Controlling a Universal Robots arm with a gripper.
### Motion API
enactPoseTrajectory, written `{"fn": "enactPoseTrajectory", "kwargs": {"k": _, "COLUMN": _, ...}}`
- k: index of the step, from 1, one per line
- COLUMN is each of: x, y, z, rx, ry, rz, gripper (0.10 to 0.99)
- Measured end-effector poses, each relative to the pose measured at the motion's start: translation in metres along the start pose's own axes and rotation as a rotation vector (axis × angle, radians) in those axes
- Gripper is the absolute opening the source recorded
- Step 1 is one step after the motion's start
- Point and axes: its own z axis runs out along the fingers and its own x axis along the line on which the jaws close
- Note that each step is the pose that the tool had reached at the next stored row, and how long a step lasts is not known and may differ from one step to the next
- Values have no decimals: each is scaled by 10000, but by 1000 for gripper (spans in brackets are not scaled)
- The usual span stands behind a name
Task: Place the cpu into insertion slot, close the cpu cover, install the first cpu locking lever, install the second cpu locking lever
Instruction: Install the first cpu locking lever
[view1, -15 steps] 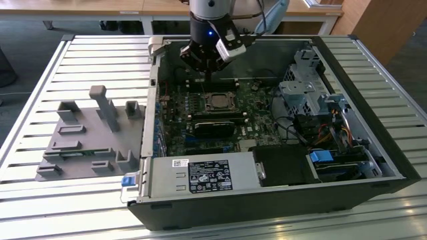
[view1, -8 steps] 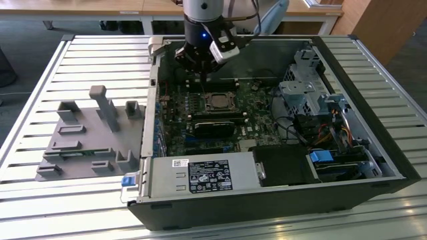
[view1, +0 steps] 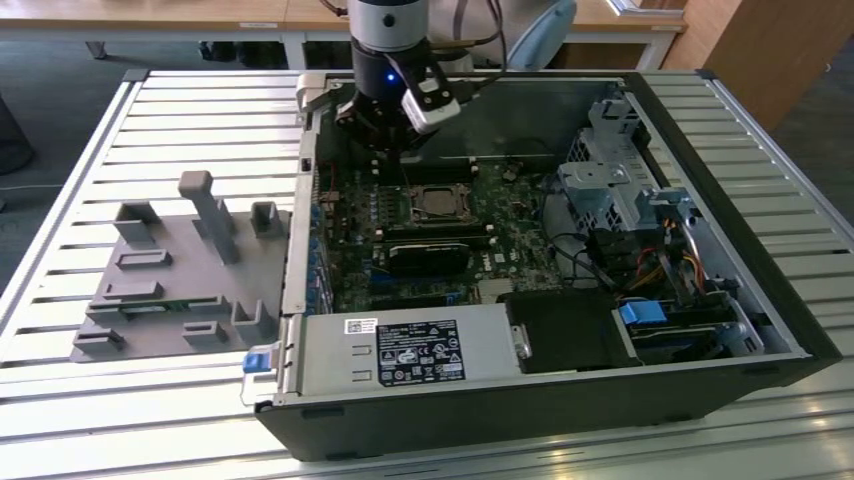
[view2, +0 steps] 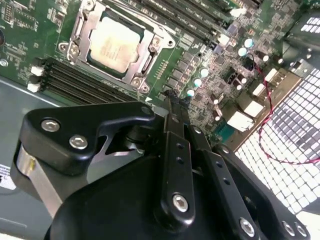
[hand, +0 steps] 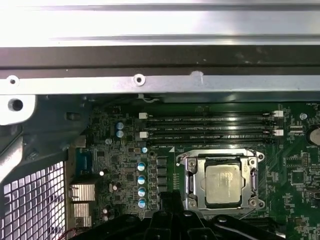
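The arm (view1: 387, 20) is a pale grey tube that turns black above the gripper (view1: 386, 140), where a small blue light (view1: 388, 73) glows. A white-edged camera block (view1: 430, 103) sits just beside the gripper's upper body, and dark cables (view1: 502, 40) loop above it. In the second wrist view the gripper is matte black, with slim linked bars studded with round silver screws (view2: 180, 202) and a rounded black bracket (view2: 75, 132) beside them.

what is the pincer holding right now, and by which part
Nothing: the pincer is shut with nothing in it, and the cpu lies on the board, framed by the cpu cover.
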Motion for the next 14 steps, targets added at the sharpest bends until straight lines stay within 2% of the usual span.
{"fn": "enactPoseTrajectory", "kwargs": {"k": 14, "x": 45, "y": 116, "z": 47, "rx": -11, "ry": 0, "rz": 0, "gripper": 106}}
